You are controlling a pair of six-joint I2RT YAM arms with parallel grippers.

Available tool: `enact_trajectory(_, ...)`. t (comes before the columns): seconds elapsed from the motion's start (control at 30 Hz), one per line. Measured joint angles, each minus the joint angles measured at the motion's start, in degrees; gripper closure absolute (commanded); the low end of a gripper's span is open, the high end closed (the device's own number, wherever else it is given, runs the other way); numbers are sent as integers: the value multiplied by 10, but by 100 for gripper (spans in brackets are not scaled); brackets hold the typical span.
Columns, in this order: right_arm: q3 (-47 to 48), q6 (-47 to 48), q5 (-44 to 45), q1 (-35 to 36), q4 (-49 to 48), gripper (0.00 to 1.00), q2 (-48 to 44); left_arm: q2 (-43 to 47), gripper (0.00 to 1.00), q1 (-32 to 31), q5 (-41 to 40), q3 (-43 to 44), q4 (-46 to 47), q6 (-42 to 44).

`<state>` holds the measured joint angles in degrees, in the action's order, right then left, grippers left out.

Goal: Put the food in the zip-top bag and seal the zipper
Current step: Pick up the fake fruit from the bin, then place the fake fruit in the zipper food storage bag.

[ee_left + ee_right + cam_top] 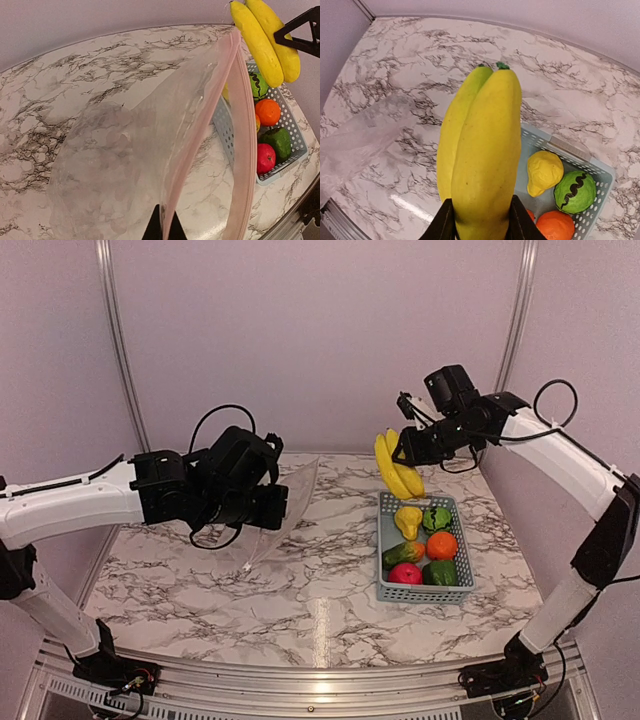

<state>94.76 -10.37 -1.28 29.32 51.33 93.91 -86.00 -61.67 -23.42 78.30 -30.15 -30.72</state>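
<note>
Operator: Now, where do the parts sit, and what does each claw hold?

Technician: The right gripper is clamped on the middle of the banana, which hangs in the air near the far corner of the basket. The left gripper pinches the zip-top bag at its zipper, with the mouth raised toward the basket.

Operator: Handling notes?

Technician: The banana is likely light, rigid, smooth plastic; grip it across its width. The bag is thin, limp, slippery film. Hold it at the stiffer zipper strip, or the mouth may collapse.
</note>
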Motion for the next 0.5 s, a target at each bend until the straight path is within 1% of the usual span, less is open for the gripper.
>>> enact_trajectory(0.1,0,-45,-65,0,-54,100,-50,-14,100,5,0,13,19,-19)
enact_trajectory(0.27,0,-139,-153,3,-167,100,-85,-50,100,12,-2,66,45,-53)
enact_trajectory(0.37,0,-193,-183,14,-240,100,-86,-70,100,18,-6,96,63,-87)
enact_trajectory(0.5,-1,-242,-192,50,-324,100,-86,-92,100,31,-3,120,82,-132)
